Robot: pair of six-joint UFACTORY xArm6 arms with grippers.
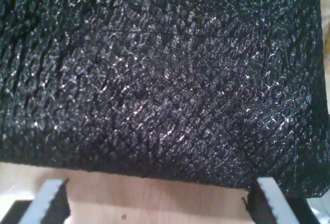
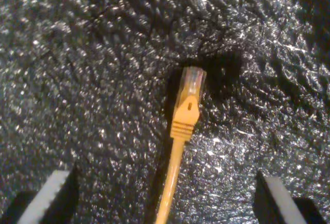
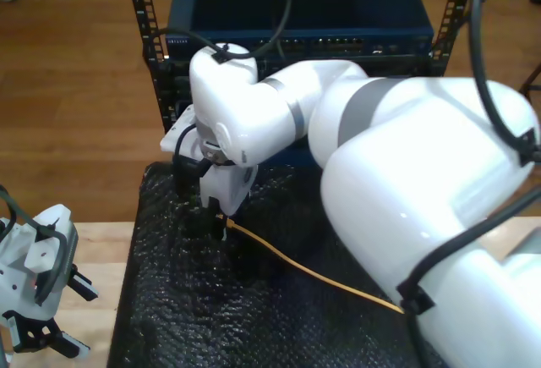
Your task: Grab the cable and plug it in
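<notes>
Second wrist view looks straight down on the cable [image 2: 177,152], its clear plug [image 2: 192,82] lying flat on the black mat [image 2: 77,80] between the spread fingers of my second hand [image 2: 166,198], poised to close on it. My first hand [image 1: 160,203], fingers apart, waits over the mat's edge.

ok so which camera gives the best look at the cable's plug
The second wrist view: the plug lies unobstructed on the black mat between my second gripper's open fingers. In the exterior view the gripper hides the plug.
</notes>
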